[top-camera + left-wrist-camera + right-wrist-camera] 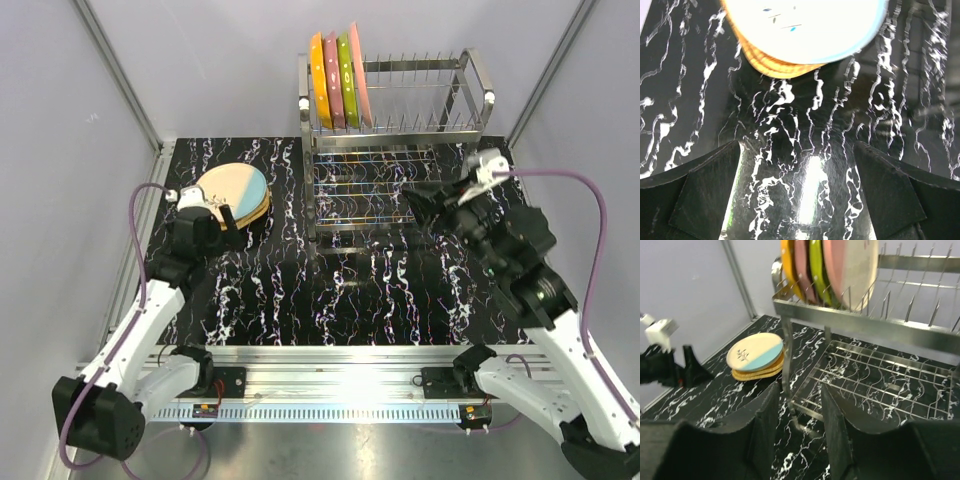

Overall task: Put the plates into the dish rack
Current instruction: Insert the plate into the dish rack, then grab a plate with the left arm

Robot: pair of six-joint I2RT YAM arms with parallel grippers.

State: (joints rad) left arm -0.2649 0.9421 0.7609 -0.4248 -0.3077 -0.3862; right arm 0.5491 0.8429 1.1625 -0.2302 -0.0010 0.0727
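A stack of plates (237,192) lies flat at the table's back left. Its top plate is cream and light blue with a leaf motif, with tan plates under it. The stack also shows in the left wrist view (805,35) and the right wrist view (756,359). The steel dish rack (395,125) stands at the back. Orange, pink, lime-green and pink plates (335,78) stand upright at the left end of its upper tier. My left gripper (228,225) is open and empty at the stack's near edge (797,150). My right gripper (420,205) is open and empty by the rack's lower tier (800,387).
The rack's lower wire shelf (875,375) holds nothing, and the upper tier's prongs to the right (420,85) are free. Grey walls and frame posts (120,70) close in the sides. The left arm (670,367) shows beside the stack in the right wrist view.
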